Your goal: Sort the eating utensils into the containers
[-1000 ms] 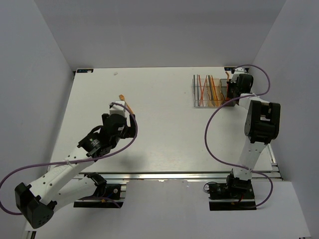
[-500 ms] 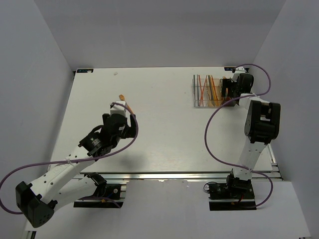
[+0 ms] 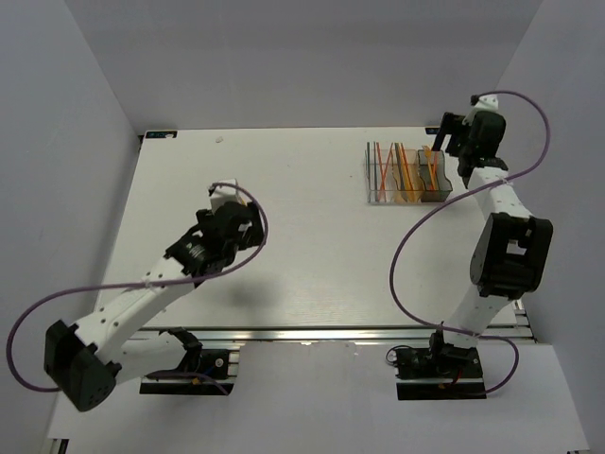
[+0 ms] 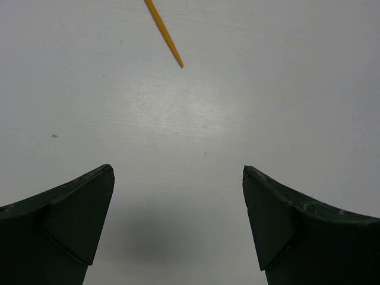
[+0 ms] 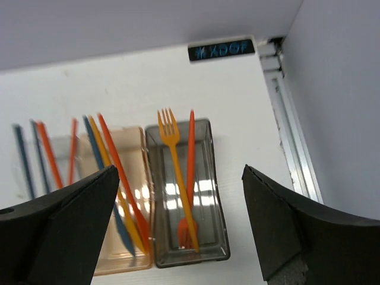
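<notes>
**Fork dropped in the grey bin, one orange piece left on the table**

Nearest, the left claw: spread wide, gripping nothing, poised well above bare table. Nudged forward over the last second, toward the lone orange utensil lying flat beyond the fingertips at 11 o'clock in the wrist view, not yet between the jaws. Only the pointed end in sight there and only a sliver of it in the top view, so impossible to say whether fork, spoon or knife.

Farther off, at about 1 o'clock on the table, the containers in a row: clear bin, orange-tinted bin, grey bin. Above them the right claw, a second ago down at the grey bin, apparently with an orange fork in its grip. Now pulled up and back toward 1 o'clock, jaws parted wide and empty. Left behind in the grey bin: the orange fork, tines toward 12 o'clock, alongside a red utensil. In the orange-tinted bin, a mix of orange, red and blue pieces. In the clear bin, blue and red ones.

Reads as one drop-off finished and the right side free. Seemingly only the orange piece by the left claw still outside the containers, with no other loose utensil visible. Next call, probably: close on that piece, thin and flat against the table and so easy to skid or miss, then carry it across to 1 o'clock.
</notes>
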